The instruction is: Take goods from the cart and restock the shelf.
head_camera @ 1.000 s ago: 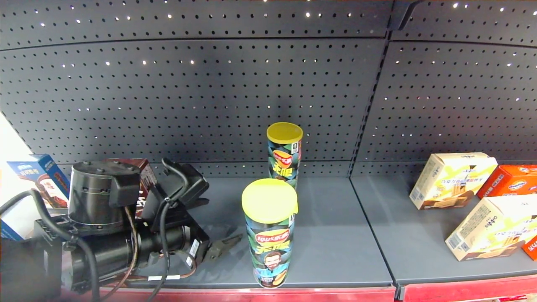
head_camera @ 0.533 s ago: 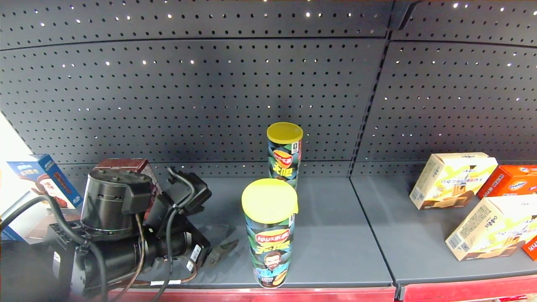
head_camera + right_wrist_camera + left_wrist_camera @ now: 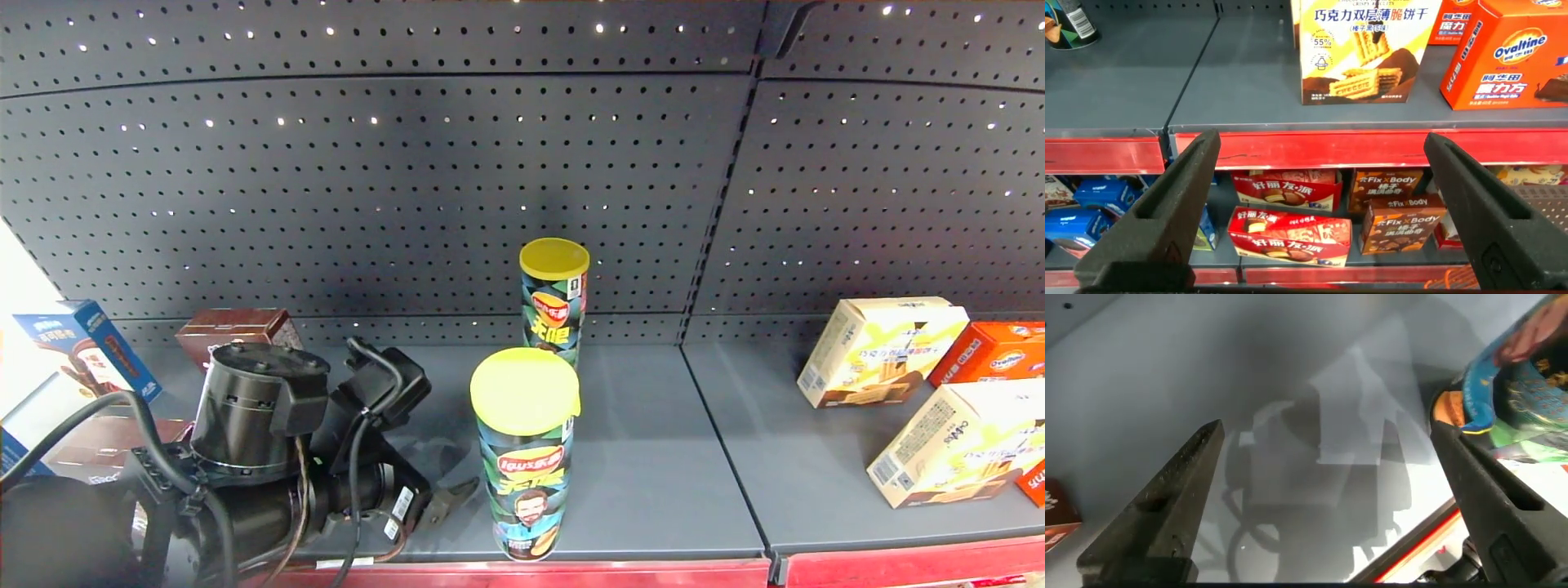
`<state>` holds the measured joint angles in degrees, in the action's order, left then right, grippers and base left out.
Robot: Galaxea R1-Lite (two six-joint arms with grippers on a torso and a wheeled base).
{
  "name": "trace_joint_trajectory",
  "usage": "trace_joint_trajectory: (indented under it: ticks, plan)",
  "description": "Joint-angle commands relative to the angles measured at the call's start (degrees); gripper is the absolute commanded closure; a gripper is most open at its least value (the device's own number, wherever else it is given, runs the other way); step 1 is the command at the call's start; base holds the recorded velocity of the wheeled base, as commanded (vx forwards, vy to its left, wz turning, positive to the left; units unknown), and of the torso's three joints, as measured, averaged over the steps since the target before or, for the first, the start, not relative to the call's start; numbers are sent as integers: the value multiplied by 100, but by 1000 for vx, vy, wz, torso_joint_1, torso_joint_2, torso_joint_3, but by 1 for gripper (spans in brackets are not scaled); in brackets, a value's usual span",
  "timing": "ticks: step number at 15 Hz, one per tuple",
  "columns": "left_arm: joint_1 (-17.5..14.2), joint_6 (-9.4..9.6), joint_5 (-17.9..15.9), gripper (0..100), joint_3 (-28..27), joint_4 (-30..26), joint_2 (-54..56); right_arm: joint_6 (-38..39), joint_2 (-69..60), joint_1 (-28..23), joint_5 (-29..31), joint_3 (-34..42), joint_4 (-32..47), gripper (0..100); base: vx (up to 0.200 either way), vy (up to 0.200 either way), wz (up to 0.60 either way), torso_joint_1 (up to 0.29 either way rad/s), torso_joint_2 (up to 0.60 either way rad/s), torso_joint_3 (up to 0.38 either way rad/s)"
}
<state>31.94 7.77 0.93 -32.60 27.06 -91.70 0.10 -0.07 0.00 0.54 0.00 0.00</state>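
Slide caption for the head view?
Open left gripper beside the front yellow-lidded crisp tube, a second tube behind, on a dark grey metal shelf; cardboard snack boxes at right.

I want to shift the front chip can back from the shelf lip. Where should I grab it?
Grip the front chip can around its mid-body, coming in level from the robot's left, where the open left tool sits. It stands upright, tall and round, and the rear can blocks the back.

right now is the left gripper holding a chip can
No, the left gripper has its jaws open and empty, beside the chip can.
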Motion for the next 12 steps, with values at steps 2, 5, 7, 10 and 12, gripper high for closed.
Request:
trace_joint_trajectory:
  ticks: [2, 5, 7, 10, 12]
  plan:
    - [76, 6, 83, 0, -36, 18, -41, -1, 7, 0, -1, 0, 0, 0, 0, 0, 0, 0, 0, 0]
    - [128, -3, 171, 0, -36, 18, -59, -1, 7, 0, -1, 0, 0, 0, 0, 0, 0, 0, 0, 0]
    - [155, -3, 197, 0, -54, 18, -85, -1, 7, 0, -1, 0, 0, 0, 0, 0, 0, 0, 0, 0]
    - [260, -3, 259, 0, -71, 27, -147, -1, 7, 0, -1, 0, 0, 0, 0, 0, 0, 0, 0, 0]
    - [269, -12, 259, 0, -80, 27, -191, -1, 7, 0, -1, 0, 0, 0, 0, 0, 0, 0, 0, 0]
